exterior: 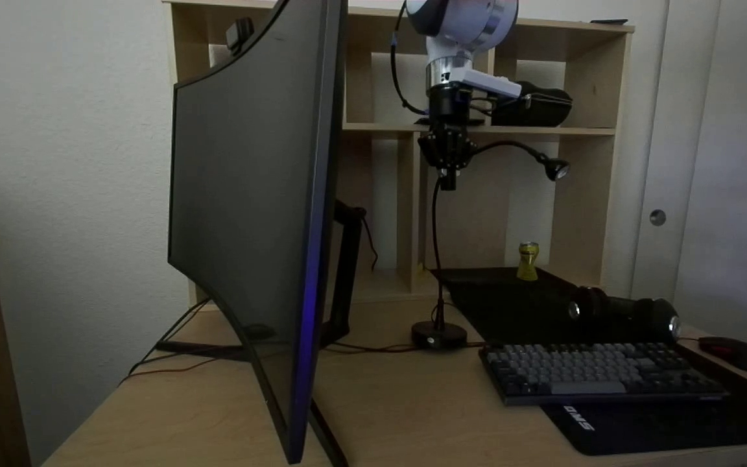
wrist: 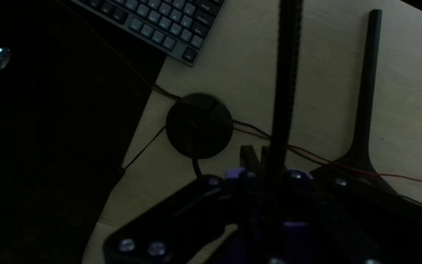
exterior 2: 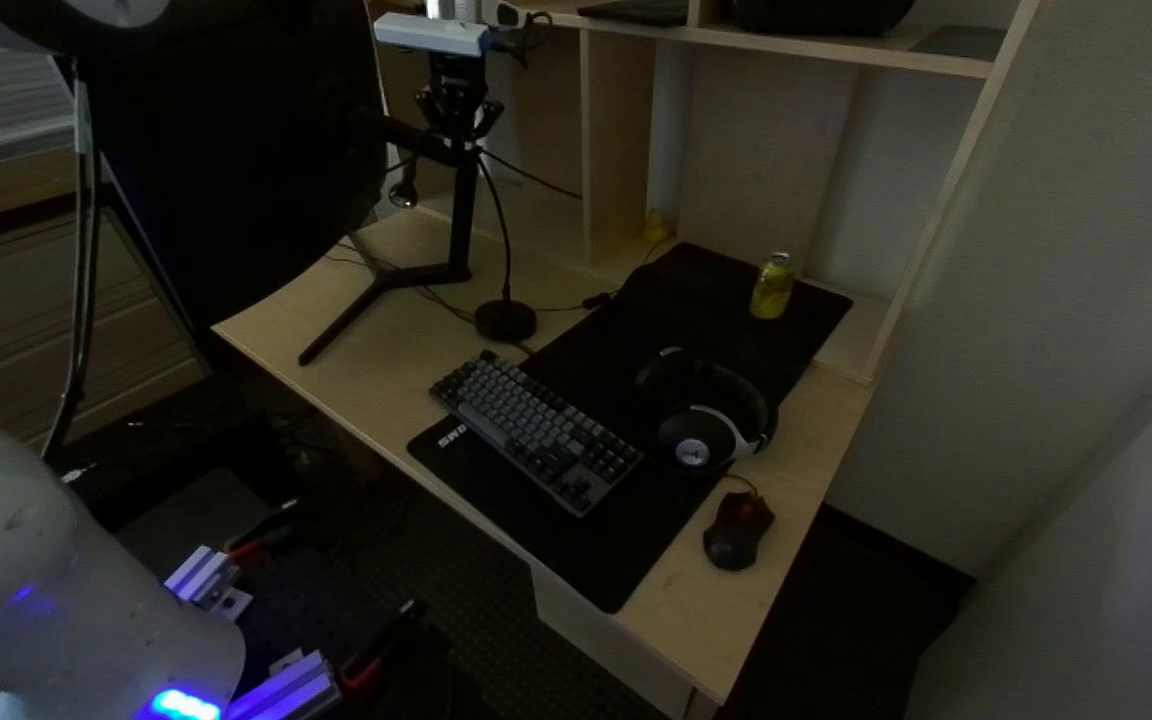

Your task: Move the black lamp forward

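The black lamp (exterior: 438, 335) has a round base and a thin flexible neck. Its base appears to rest on the desk behind the keyboard in both exterior views (exterior 2: 505, 321). Its neck rises from the base to my gripper (exterior: 448, 180), which points down high above the desk. The neck bends out past the gripper to the small lamp head (exterior: 556, 169). In the wrist view the neck runs up between my nearly closed fingers (wrist: 256, 156), and the lamp base (wrist: 199, 125) lies below. The gripper is shut on the neck; the exact contact is dark.
A large curved monitor (exterior: 250, 168) stands beside the lamp, its stand leg (wrist: 368, 88) on the desk. A keyboard (exterior: 600, 370), headphones (exterior 2: 706, 410), mouse (exterior 2: 738, 530) and yellow can (exterior 2: 772, 286) are on or near the black mat. Cables run by the base. A wooden shelf (exterior: 561, 131) stands behind.
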Controlling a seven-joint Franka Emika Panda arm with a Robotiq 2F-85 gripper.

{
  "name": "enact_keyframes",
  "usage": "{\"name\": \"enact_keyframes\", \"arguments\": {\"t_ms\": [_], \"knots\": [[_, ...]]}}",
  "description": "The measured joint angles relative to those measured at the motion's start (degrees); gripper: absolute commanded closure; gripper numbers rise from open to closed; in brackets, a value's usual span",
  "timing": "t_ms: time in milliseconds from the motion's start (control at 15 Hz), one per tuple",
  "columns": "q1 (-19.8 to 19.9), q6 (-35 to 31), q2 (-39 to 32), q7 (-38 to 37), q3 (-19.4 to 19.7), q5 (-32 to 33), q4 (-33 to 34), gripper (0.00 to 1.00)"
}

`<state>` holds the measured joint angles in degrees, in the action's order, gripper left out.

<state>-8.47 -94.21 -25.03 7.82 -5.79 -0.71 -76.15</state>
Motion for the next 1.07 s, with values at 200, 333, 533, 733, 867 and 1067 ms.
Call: {"name": "enact_keyframes", "arguments": {"t_ms": [200,333,533,733,867,1067], "knots": [[0.01,-1.53,0.58,0.28,-0.1,-2.8,-1.31,0.98],[-0.02,-4.36,1.28,0.48,-0.39,-3.18,-2.7,0.98],[-0.04,-8.64,3.06,0.8,-0.77,-3.21,-5.49,0.98],[0.39,-9.72,5.38,2.26,-0.77,-4.28,-7.72,0.98],[1.1,-9.65,7.9,3.52,-0.76,-5.1,-9.8,0.98],[2.47,-9.6,12.82,5.94,-0.75,-6.21,-14.39,0.98]]}}
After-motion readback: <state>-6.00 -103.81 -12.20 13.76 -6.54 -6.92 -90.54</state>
